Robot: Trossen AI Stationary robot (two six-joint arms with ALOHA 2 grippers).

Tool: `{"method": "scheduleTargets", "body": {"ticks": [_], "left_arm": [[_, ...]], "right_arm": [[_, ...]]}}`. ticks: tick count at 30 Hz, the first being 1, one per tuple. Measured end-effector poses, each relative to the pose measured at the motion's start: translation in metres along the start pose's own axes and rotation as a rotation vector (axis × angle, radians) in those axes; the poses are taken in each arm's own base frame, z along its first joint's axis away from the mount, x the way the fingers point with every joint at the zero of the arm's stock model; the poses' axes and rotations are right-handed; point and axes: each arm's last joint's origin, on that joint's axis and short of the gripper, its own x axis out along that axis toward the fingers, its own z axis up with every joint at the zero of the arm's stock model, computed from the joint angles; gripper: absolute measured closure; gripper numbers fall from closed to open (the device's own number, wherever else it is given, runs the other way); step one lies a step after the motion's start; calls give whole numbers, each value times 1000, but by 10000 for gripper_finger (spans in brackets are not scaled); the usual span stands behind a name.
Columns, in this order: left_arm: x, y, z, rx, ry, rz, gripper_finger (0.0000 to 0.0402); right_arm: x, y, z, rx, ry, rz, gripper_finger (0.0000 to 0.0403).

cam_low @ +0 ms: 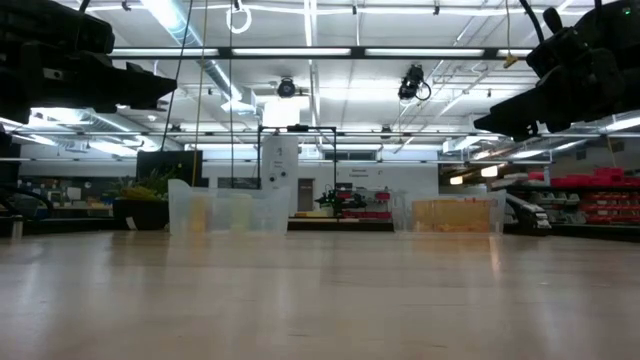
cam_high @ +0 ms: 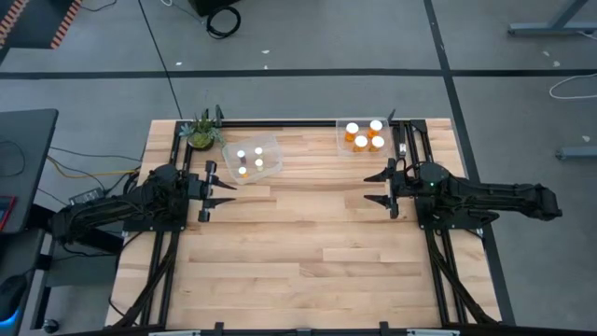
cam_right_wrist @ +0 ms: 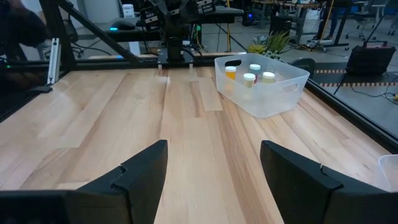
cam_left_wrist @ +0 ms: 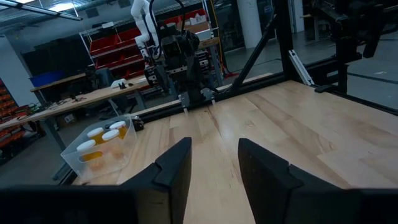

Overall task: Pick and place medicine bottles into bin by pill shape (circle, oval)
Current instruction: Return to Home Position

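I record four wide medicine bottles (cam_high: 361, 142) with orange translucent bodies and round white caps. They stand upright, clustered inside the right clear bin (cam_high: 340, 137) at the far edge of the table (cam_high: 308, 233). Four narrower bottles (cam_high: 258, 152), white-capped and upright, stand grouped inside the left clear bin (cam_high: 227, 149).

L bin (cam_low: 228, 212) & R bin (cam_low: 448, 214) at table (cam_low: 320, 300) far edge.
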Motion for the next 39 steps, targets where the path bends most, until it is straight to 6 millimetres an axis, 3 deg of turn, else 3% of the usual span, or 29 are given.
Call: {"method": "scheduleTargets", "body": {"ticks": [39], "left_arm": [[0,0,0,0,0,0,263]], "right_arm": [[0,0,0,0,0,0,138]]}}
